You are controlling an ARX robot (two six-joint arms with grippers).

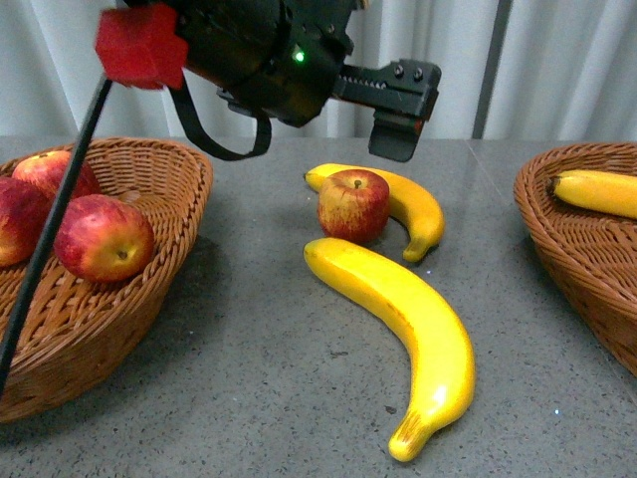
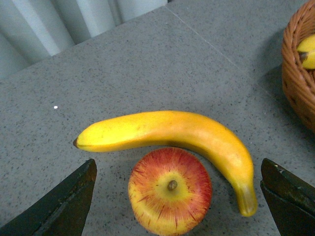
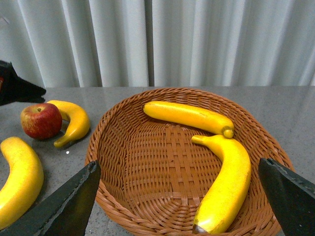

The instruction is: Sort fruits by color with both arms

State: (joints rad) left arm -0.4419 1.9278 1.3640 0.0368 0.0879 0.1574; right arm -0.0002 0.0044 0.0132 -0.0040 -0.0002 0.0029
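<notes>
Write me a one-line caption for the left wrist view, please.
Left arm's open fingers hover either side of a red-yellow apple tucked into a banana's curve on the grey table.

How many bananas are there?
4. On the table: a big banana in front, a smaller banana behind the apple. Two bananas in the right basket. Left basket partly unseen.

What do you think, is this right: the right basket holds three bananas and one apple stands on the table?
No. The right basket holds two bananas, not three, as the right wrist view shows. One apple does stand on the table.
</notes>
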